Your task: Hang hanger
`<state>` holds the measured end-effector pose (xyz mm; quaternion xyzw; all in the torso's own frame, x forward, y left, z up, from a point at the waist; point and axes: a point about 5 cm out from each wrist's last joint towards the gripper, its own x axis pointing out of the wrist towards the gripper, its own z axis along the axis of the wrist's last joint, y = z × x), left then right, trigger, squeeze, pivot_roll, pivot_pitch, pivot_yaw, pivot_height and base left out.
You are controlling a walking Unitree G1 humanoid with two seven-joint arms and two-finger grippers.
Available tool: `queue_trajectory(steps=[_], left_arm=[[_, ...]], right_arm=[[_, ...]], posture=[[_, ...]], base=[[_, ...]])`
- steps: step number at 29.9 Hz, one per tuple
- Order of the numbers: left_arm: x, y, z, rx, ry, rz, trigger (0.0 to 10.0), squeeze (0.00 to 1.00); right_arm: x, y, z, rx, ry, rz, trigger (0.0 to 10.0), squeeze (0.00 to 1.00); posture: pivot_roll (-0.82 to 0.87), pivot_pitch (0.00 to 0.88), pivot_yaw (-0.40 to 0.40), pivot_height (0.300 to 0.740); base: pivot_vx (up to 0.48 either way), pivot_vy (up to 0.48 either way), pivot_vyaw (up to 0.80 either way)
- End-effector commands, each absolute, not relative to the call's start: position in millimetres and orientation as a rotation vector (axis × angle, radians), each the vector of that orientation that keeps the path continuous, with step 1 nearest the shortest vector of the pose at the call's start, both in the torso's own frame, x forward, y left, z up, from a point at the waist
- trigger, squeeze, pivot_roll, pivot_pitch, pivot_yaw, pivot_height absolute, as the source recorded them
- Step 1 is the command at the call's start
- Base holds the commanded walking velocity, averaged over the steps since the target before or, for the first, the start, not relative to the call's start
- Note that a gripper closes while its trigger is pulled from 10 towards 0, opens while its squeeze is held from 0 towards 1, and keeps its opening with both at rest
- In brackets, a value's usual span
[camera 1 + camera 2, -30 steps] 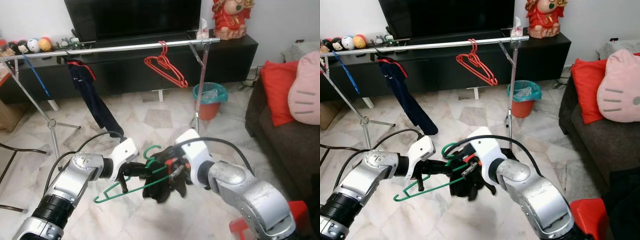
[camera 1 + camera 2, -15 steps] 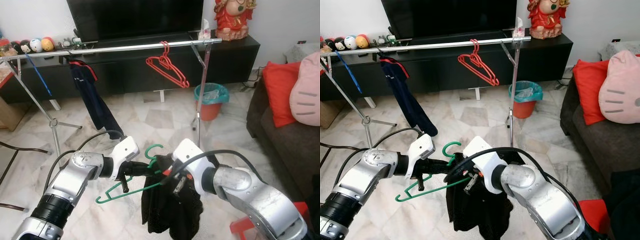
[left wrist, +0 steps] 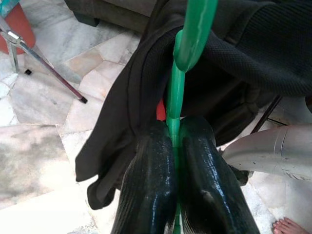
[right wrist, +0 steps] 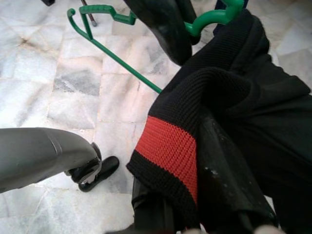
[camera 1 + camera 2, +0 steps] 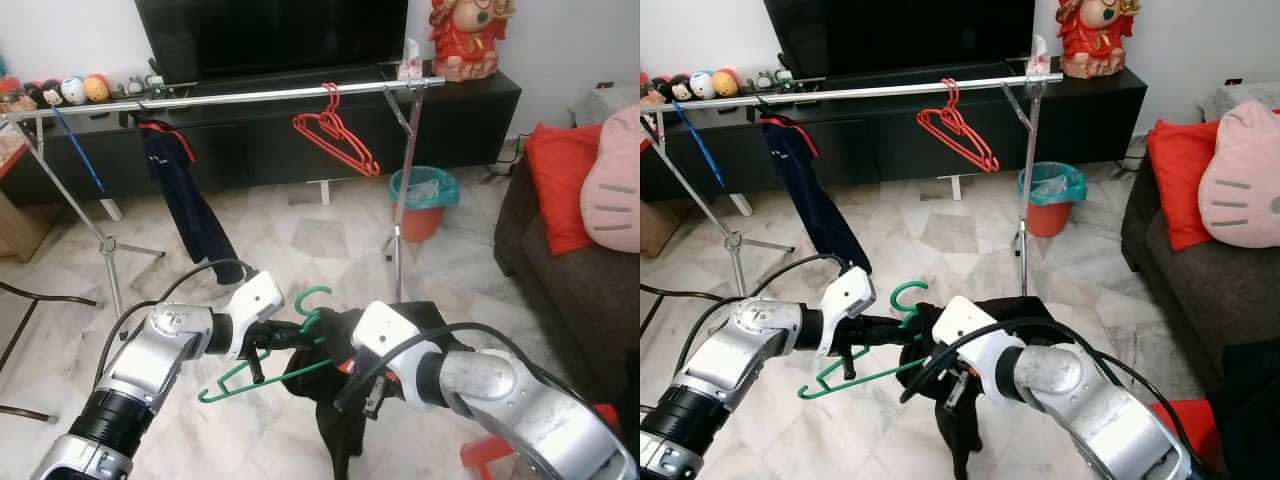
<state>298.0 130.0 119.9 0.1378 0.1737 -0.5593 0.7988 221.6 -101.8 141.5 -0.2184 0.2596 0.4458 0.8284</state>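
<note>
Green plastic hanger (image 5: 262, 362) and black knit garment (image 4: 234, 97) held low between both arms.
Left gripper (image 3: 174, 141) pinches the thin hanger neck between glossy fingers; right gripper (image 4: 195, 204) clamps ribbed, red-banded fabric draped just beyond the hook.

Plastic, knit cloth and polished metal over a marble floor.
The green hanger (image 5: 262, 362) is smooth, glossy plastic; the black garment (image 4: 253, 97) is coarse matt knit with a ribbed red band. The left gripper (image 3: 176, 146) has shiny black fingers (image 3: 151, 180). The arms (image 5: 520, 390) are brushed silver metal. The rail (image 5: 230, 97) is bright chrome. The floor (image 5: 310, 235) is polished veined marble.
</note>
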Motion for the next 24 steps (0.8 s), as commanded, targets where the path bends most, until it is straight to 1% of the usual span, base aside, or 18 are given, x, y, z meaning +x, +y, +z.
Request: queue_trajectory(steps=[1, 24], left_arm=[[306.8, 136.9, 133.0, 0.295, 0.31, -1.142, 10.0, 0.0], [306.8, 136.9, 133.0, 0.295, 0.31, -1.142, 10.0, 0.0]], right_arm=[[211.8, -93.3, 141.0, -0.45, 0.553, 1.028, 10.0, 0.0], [211.8, -93.3, 141.0, -0.45, 0.553, 1.028, 10.0, 0.0]], posture=[[-0.08, 0.0, 0.091, 0.74], [-0.08, 0.0, 0.091, 0.74]], base=[[0.0, 0.0, 0.0], [0.0, 0.0, 0.0]])
